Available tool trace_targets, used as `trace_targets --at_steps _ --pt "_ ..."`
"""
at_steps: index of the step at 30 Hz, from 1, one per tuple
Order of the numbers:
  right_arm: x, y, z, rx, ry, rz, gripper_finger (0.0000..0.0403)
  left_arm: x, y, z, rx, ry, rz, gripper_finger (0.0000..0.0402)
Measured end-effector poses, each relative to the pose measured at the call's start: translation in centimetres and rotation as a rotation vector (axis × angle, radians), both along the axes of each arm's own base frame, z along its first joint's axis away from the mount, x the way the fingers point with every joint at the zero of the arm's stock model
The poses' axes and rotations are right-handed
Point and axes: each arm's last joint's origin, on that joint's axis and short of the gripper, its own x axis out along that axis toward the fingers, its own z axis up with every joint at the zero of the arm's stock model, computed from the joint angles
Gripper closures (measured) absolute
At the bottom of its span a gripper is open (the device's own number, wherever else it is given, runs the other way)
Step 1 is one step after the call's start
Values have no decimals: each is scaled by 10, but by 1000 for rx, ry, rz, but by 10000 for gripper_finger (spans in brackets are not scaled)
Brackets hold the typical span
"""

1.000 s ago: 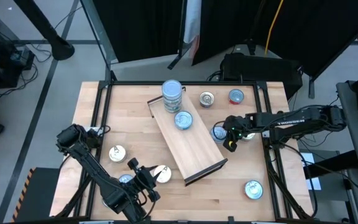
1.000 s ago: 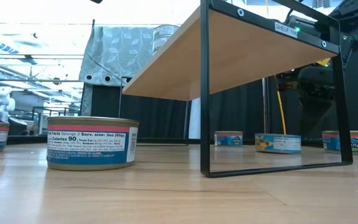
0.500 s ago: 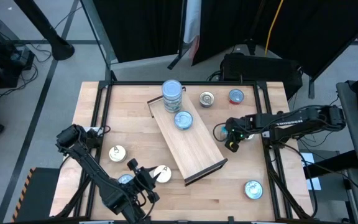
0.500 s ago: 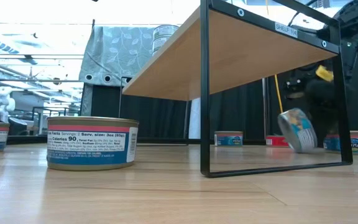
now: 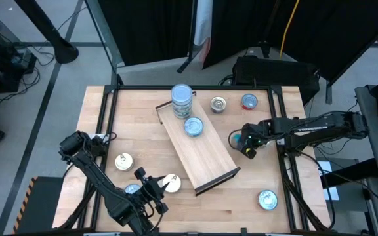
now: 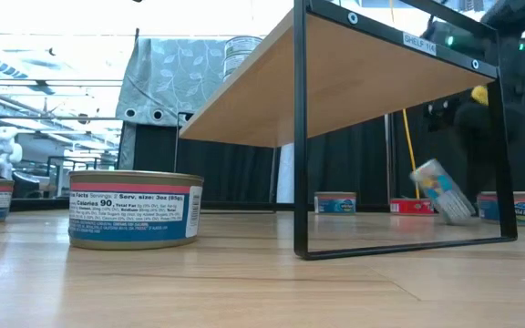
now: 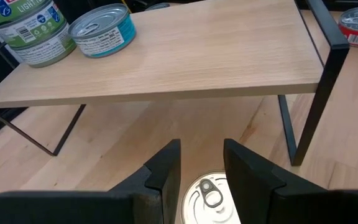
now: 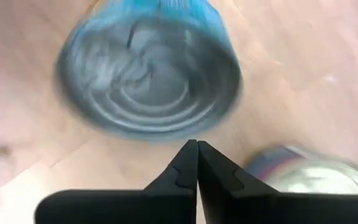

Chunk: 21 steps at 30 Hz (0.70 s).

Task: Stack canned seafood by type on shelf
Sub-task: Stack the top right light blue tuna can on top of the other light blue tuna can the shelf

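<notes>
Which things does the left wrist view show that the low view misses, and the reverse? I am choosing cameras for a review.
Only the left wrist view: the open left tool above a silver tin, and the teal can on the shelf. Only the low view: a tilted can beyond the shelf and the silver tin's label. Both: the shelf and its stacked cans.

The left gripper (image 5: pixel 155 191) sits at lower left of the high view, fingers parted. The right gripper (image 5: pixel 247 143) reaches in from the right edge, fingers pressed together.
</notes>
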Motion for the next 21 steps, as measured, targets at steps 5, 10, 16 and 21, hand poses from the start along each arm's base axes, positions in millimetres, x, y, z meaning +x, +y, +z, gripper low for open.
trace_targets --at_steps 5,10,16,21 --pt "-10 8 29 10 70 28 387 0 0 0 6 7 0 279" --pt "-4 14 38 -17 -44 74 347 0 0 0 7 9 -2 279" --pt "5 16 12 -36 -83 86 347 0 0 0 3 4 -3 279" --pt "7 15 3 -54 -90 80 395 -2 -2 0 1 3 -8 279"
